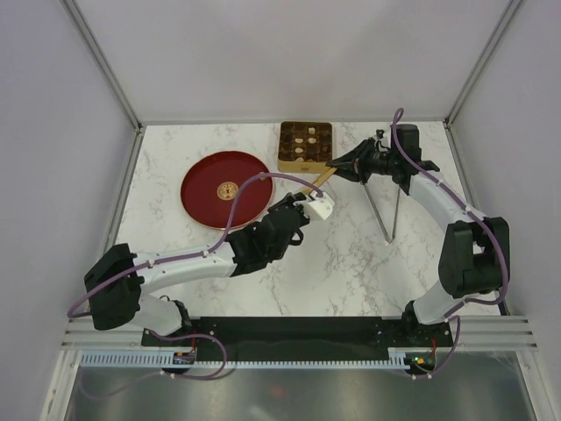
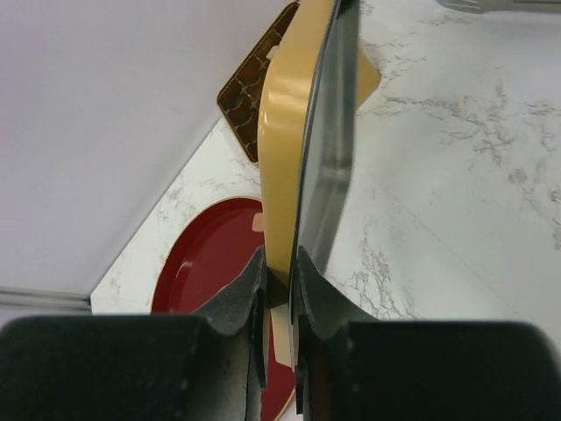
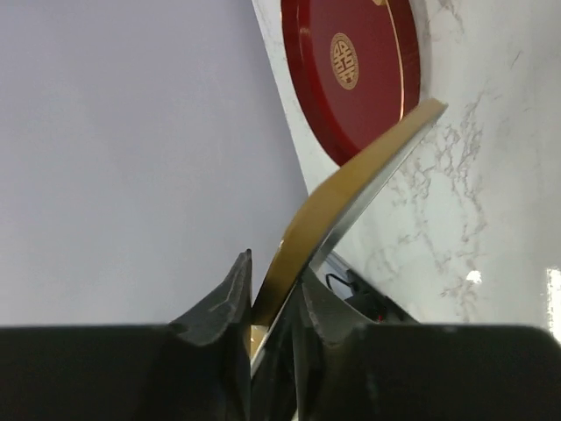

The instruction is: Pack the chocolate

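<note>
The chocolate (image 1: 304, 140) lies as small brown and cream pieces in the open gold box (image 1: 282, 159) at the back of the table. A gold tin lid (image 1: 321, 182) hangs on edge in the air between both grippers. My left gripper (image 1: 307, 199) is shut on its near end; the left wrist view shows the fingers (image 2: 279, 279) clamping the lid (image 2: 294, 132). My right gripper (image 1: 338, 165) is closing on its far end; the right wrist view shows the lid (image 3: 355, 184) between the jaws (image 3: 273, 294). The box's brown insert (image 2: 248, 95) shows behind the lid.
A round red dish (image 1: 210, 195) with a gold emblem (image 1: 230, 189) lies left of the box; it shows in the left wrist view (image 2: 203, 263) and the right wrist view (image 3: 372, 96). Metal tongs (image 1: 387, 215) lie on the marble at the right. White walls enclose the table.
</note>
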